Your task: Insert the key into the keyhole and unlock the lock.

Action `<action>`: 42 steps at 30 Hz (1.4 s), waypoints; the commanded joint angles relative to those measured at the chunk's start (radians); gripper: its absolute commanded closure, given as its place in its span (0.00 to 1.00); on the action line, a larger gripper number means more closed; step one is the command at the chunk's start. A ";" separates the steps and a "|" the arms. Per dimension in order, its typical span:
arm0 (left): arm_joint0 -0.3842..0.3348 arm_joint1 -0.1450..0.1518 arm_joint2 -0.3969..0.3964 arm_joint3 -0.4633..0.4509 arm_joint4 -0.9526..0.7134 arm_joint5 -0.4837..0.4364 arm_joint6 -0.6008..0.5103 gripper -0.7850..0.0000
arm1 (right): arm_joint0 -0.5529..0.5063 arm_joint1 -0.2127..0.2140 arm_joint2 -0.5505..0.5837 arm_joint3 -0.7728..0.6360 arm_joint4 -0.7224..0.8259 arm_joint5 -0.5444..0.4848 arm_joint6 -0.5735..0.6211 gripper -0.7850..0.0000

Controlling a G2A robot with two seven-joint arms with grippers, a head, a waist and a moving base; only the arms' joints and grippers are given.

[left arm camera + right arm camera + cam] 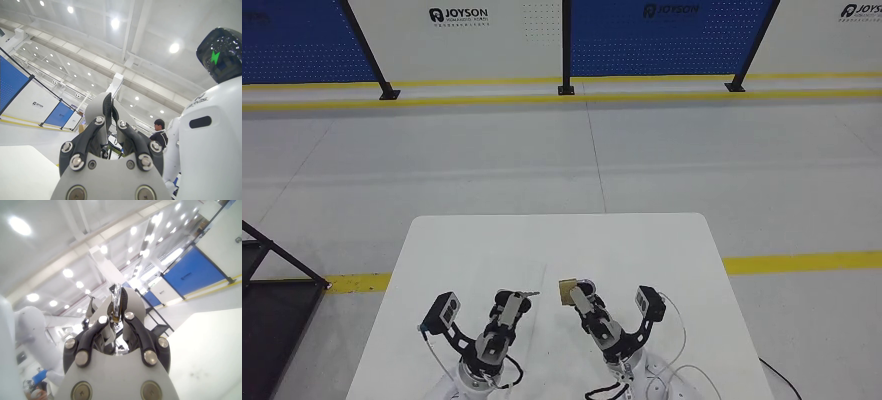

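The white surface spreads out ahead of me, and both my arms sit over its near edge, close together and raised off it. My left fingers are on the left side of that edge. From my left wrist their dark ribbed pads press almost flat against each other, with only a hairline slit between them. My right fingers are just beside them on the right. From my right wrist they are clamped tight around the lock. It stands edge-on between the pads, its chrome shackle rising past the fingertips and a bit of its brass body showing lower down between the fingers. From above, the lock is a small brass block held off the surface at the tip of my right fingers, on the side that faces my left arm. The key is the smallest thing here, a thin pale sliver that sticks out of my closed left fingers and points across toward the lock. Its tip stops short of the brass, so the two are near but not touching. I cannot make out the keyhole, nor the key itself between my left pads from the wrist.
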 commanded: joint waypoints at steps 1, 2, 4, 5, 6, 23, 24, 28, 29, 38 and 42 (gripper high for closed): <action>-0.009 0.004 0.002 0.023 0.016 0.000 0.000 1.00 | 0.000 0.000 0.001 -0.001 -0.001 0.003 0.001 1.00; -0.015 0.006 0.006 0.036 0.013 0.000 0.000 1.00 | 0.000 0.000 0.001 -0.001 -0.001 0.003 0.001 1.00; -0.021 0.007 0.011 0.055 0.002 0.000 0.000 1.00 | 0.000 0.000 0.001 -0.001 -0.001 0.003 0.001 1.00; -0.025 0.008 0.013 0.066 -0.006 0.000 0.000 1.00 | 0.000 0.000 0.001 -0.001 -0.001 0.003 0.001 1.00; -0.030 0.007 0.016 0.075 -0.013 0.000 0.000 1.00 | -0.001 0.000 0.001 -0.005 0.006 0.014 0.003 1.00; -0.078 -0.018 0.071 0.172 -0.026 0.000 0.000 1.00 | -0.002 -0.030 -0.024 -0.015 -0.037 0.100 -0.071 1.00; -0.079 -0.019 0.071 0.172 -0.027 0.000 0.000 1.00 | -0.002 -0.032 -0.025 -0.014 -0.040 0.101 -0.074 1.00; -0.079 -0.024 0.071 0.174 -0.024 0.000 0.000 1.00 | 0.000 -0.035 -0.026 -0.009 -0.047 0.100 -0.077 1.00; -0.079 -0.026 0.071 0.174 -0.025 0.000 0.000 1.00 | 0.000 -0.036 -0.026 -0.009 -0.048 0.101 -0.078 1.00; -0.077 -0.039 0.062 0.176 -0.024 0.000 0.000 1.00 | -0.003 -0.043 -0.027 -0.003 -0.062 0.098 -0.081 1.00; -0.078 -0.044 0.058 0.184 -0.020 0.000 0.000 1.00 | -0.004 -0.045 -0.026 0.000 -0.063 0.090 -0.079 1.00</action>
